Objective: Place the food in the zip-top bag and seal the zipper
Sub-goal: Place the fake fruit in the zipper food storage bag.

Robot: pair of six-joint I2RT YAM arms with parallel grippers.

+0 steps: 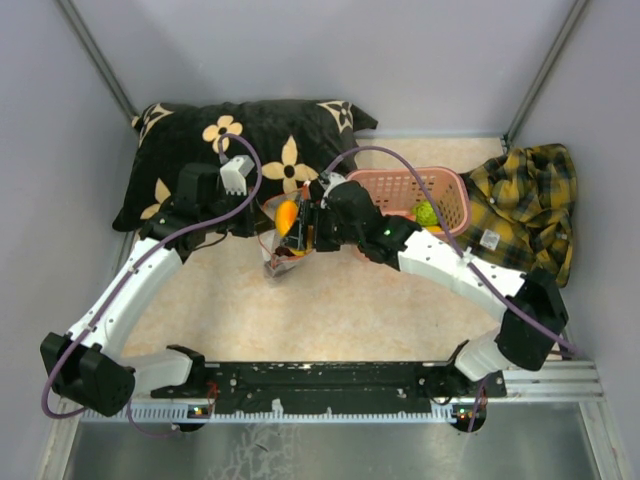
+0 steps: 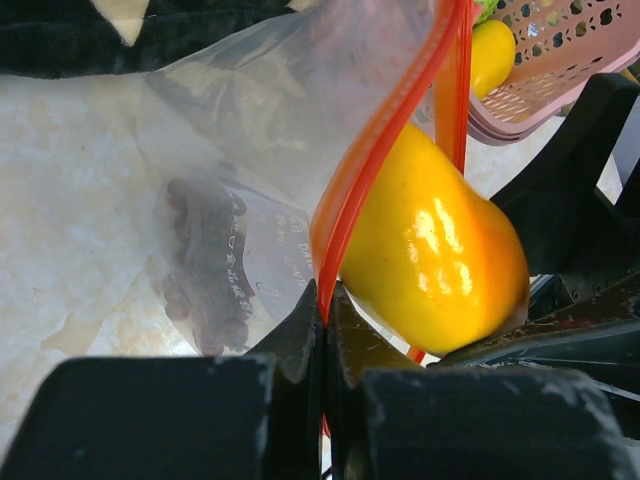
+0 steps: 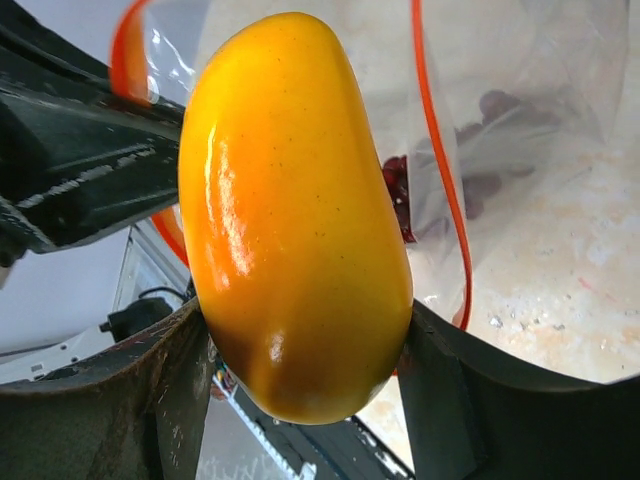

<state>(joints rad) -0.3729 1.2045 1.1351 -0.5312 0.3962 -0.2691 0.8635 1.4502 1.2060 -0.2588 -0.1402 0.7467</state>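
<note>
The clear zip-top bag [image 1: 274,262] hangs with its mouth up in front of the pillow. My left gripper [image 2: 328,300] is shut on its red-orange zipper [image 2: 380,150], pinching one lip of the mouth. A glossy orange-yellow fruit [image 3: 295,220] sits between the fingers of my right gripper [image 3: 305,350], which is shut on it at the bag's mouth [image 1: 287,216]. The other zipper lip [image 3: 440,170] curves behind the fruit. A dark purple grape bunch [image 2: 205,260] lies inside the bag, and dark pieces [image 3: 490,110] show through the plastic. A bumpy green fruit [image 1: 427,213] rests in the pink basket.
The pink plastic basket [image 1: 400,185] stands right of the bag, with a yellow piece [image 2: 492,55] at its rim. A black flowered pillow [image 1: 250,140] lies at the back. A yellow plaid cloth [image 1: 525,205] is bunched at the right.
</note>
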